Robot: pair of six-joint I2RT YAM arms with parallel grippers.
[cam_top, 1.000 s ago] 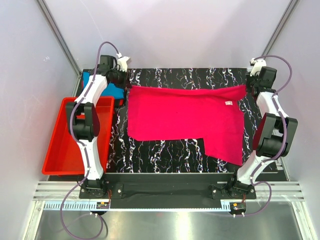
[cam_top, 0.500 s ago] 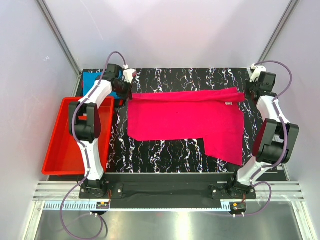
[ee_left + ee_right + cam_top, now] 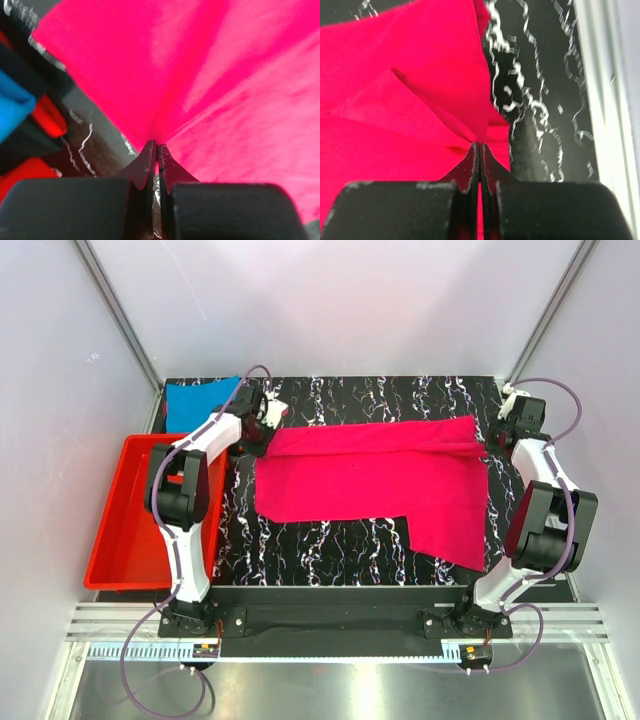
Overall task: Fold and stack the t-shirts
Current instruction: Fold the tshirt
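Note:
The magenta-pink t-shirt (image 3: 375, 480) lies spread across the black marbled table, its far edge lifted and folding toward me. My left gripper (image 3: 268, 432) is shut on that shirt's far left corner (image 3: 155, 135). At the far right corner (image 3: 477, 135) my right gripper (image 3: 490, 430) pinches the same shirt, jaws shut on the cloth. The turquoise-blue t-shirt (image 3: 200, 400) lies at the table's far left corner, partly hidden behind the left arm; a strip of it shows at the left edge (image 3: 12, 107) of the left wrist view.
A red plastic tray (image 3: 120, 540) sits on the table's left side, next to the left arm. Grey walls and metal rails close in the far and side edges. The table's right edge (image 3: 600, 100) runs close to the right gripper.
Both grippers have pulled the pink shirt's far edge toward the near side, so a fold has formed along the top. The left gripper moved nearer, uncovering more of the blue shirt.

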